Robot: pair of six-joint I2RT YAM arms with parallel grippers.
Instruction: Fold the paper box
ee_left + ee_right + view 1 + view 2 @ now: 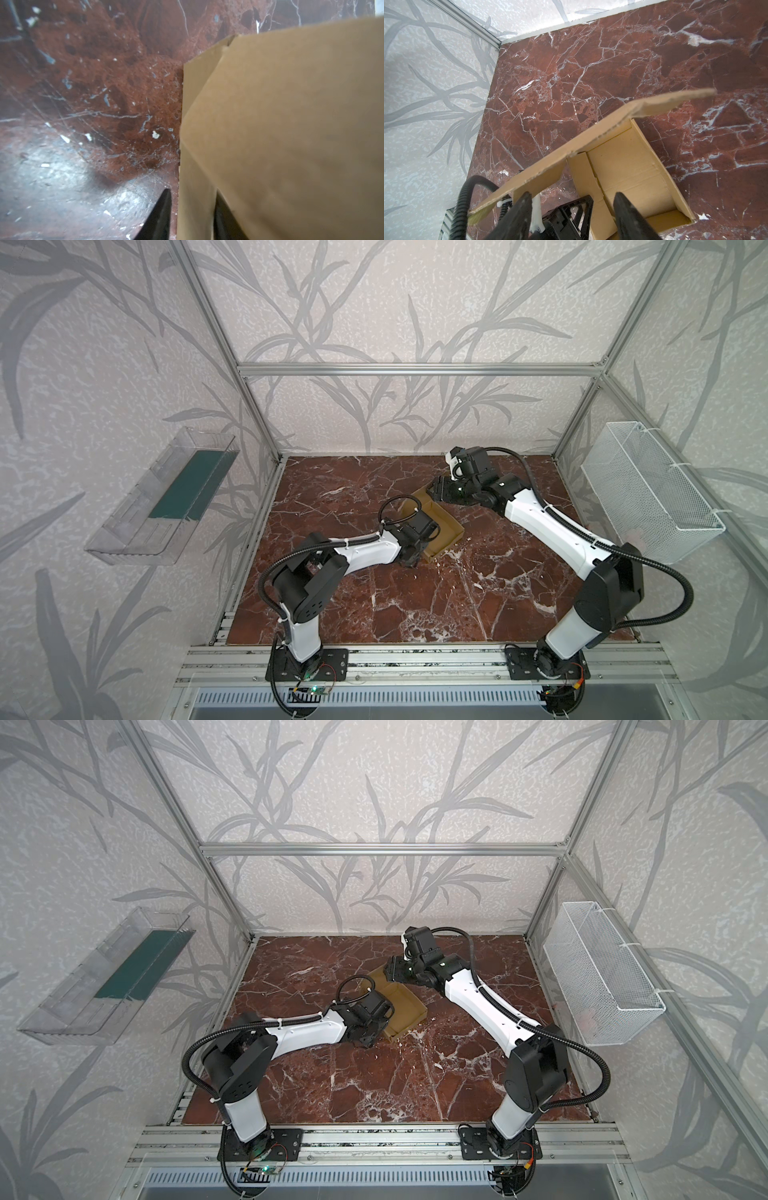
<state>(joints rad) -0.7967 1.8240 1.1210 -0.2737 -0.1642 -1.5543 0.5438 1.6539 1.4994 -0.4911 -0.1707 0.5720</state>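
The tan paper box (446,526) lies on the table (415,605), open-topped, lid flap raised.

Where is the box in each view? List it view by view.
In a top view: box near the middle.
In a top view: box near the middle too.
Left wrist: box close up, filling much of the frame.
Right wrist: box open, inside showing.
Shared landmark: red marble table.

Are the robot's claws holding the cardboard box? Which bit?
The left claw sits around a wall of the box, but whether it is pinching it cannot be told. The right claw is open, holding nothing.
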